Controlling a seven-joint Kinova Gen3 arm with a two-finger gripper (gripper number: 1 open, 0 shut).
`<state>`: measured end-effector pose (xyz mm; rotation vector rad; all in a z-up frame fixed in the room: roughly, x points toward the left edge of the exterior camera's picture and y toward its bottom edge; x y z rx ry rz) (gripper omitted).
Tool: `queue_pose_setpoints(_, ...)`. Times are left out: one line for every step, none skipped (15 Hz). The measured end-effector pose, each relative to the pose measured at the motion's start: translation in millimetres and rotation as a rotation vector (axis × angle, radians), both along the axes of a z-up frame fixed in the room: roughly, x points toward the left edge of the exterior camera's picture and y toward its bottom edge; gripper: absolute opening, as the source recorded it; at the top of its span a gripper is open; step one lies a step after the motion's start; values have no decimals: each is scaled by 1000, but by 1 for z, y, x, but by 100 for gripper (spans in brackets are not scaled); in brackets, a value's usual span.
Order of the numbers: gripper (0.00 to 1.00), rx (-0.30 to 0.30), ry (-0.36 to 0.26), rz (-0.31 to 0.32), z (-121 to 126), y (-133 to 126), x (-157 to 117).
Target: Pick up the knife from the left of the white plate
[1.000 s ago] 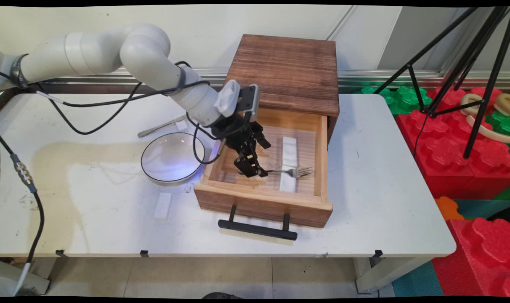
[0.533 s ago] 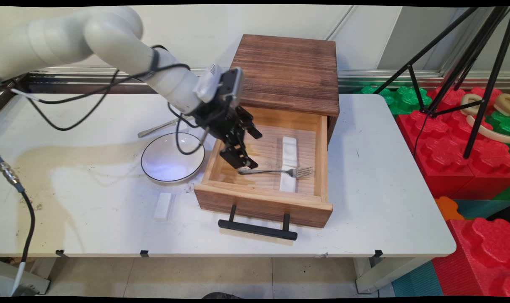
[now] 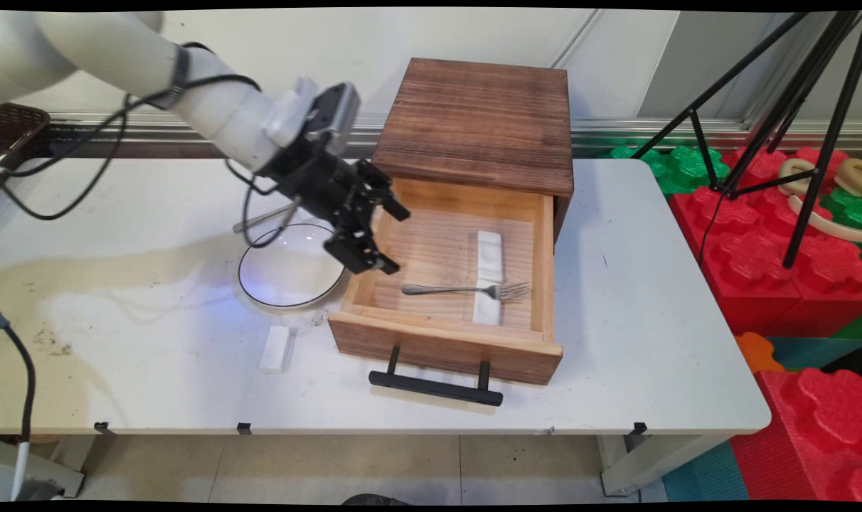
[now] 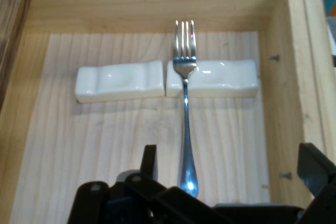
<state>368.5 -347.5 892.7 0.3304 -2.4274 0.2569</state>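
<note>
A silver fork [image 3: 466,289] lies in the open wooden drawer [image 3: 445,343], its tines resting on a white cutlery rest [image 3: 485,310]; a second white rest [image 3: 489,254] lies end to end with it. My gripper [image 3: 390,240] hangs open and holds nothing, above the drawer's left wall and up-left of the fork's handle. In the hand view the fork [image 4: 185,114] runs straight away from the gripper [image 4: 231,167], across the right-hand rest [image 4: 220,77], with the other rest [image 4: 119,81] to its left.
The drawer belongs to a dark wooden cabinet [image 3: 481,121] and has a black handle [image 3: 434,387]. A white bowl [image 3: 289,269] sits left of the drawer, a spoon [image 3: 271,215] behind it, a white rest [image 3: 275,348] in front. A black tripod [image 3: 779,107] stands at right.
The gripper rose and drew back to the upper left. The fork stays where it lay in the drawer.
</note>
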Motion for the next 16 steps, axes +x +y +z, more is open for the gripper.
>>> queue_pose_setpoints(100,2,2,1,5,7,7)
queue_pose_setpoints(100,3,4,4,9,12,14)
queue_pose_setpoints(100,5,4,6,14,19,22)
queue_pose_setpoints(100,9,4,8,17,26,30)
queue_pose_setpoints(100,13,4,9,21,32,39)
queue_pose_setpoints(100,17,3,12,23,38,46)
queue_pose_setpoints(100,22,1,15,26,44,55)
queue_pose_setpoints(100,26,-2,17,29,50,62)
queue_pose_setpoints(100,31,-5,21,31,55,70)
queue_pose_setpoints(100,35,-8,24,34,59,76)
queue_pose_setpoints(100,39,-11,29,36,65,84)
queue_pose_setpoints(100,43,-13,32,38,68,90)
queue_pose_setpoints(100,46,-15,35,40,71,95)
queue_pose_setpoints(100,48,-16,38,41,74,100)
queue_pose_setpoints(100,51,-18,41,43,77,104)
queue_pose_setpoints(100,52,-19,43,44,79,107)
